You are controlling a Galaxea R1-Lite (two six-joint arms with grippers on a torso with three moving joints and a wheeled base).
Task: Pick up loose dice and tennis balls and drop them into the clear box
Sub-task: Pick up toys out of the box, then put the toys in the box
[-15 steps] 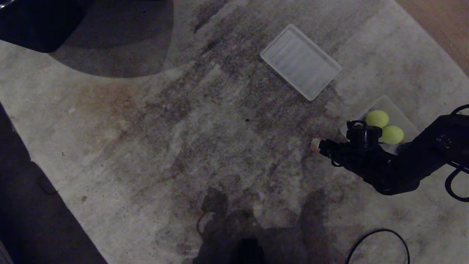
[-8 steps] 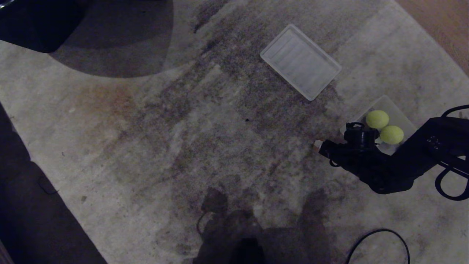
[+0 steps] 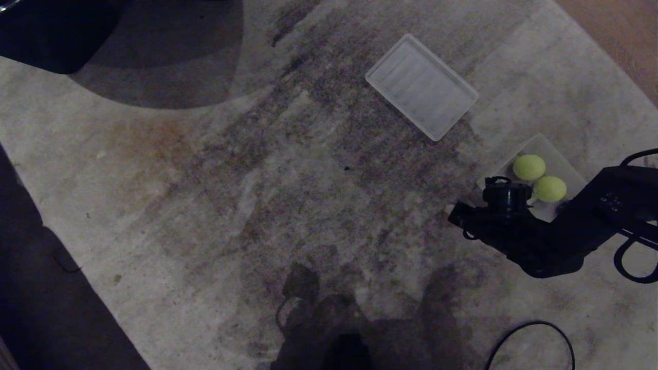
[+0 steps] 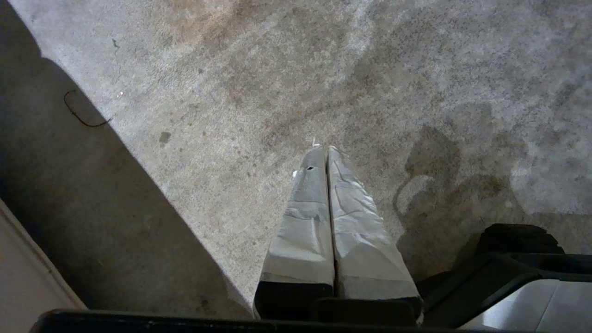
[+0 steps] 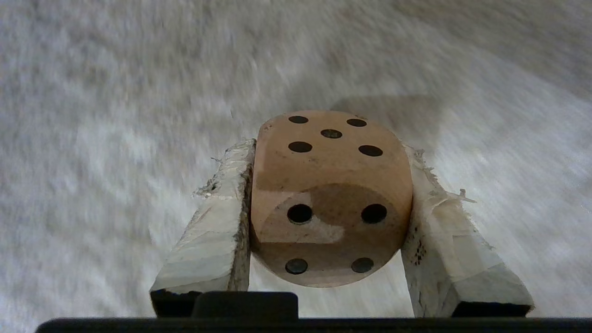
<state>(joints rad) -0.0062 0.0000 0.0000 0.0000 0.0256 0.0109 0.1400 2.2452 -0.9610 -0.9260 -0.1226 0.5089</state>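
A worn, mottled grey carpet [image 3: 257, 195] fills the floor, with a flat ribbed panel [image 3: 421, 86] lying toward its far side and a black cable [image 3: 529, 334] looping near the robot. Beside the right arm [image 3: 581, 226] sits the clear box [image 3: 563, 164], both tennis balls [image 3: 529, 167] already inside it, touching one another. The right gripper [image 5: 326, 203] is low over the carpet just beside the near-left corner of that box. Over the last second its fingers [image 5: 217, 222] have drawn in from wide apart, and the pinkish-beige die [image 5: 330, 196], which showed pale at the gripper's tip a second ago, is now all but hidden under it in the head view. The right wrist view shows the result: both taped fingers press the die's opposite side faces, five pips on top and four toward the camera, so the die looks gripped, and it seems to be just coming off the carpet. That suggests the pick is secured, with a short lift and carry over the box wall to come. The left gripper [image 4: 323, 152] hangs idle above bare carpet, its fingers pressed together on nothing.
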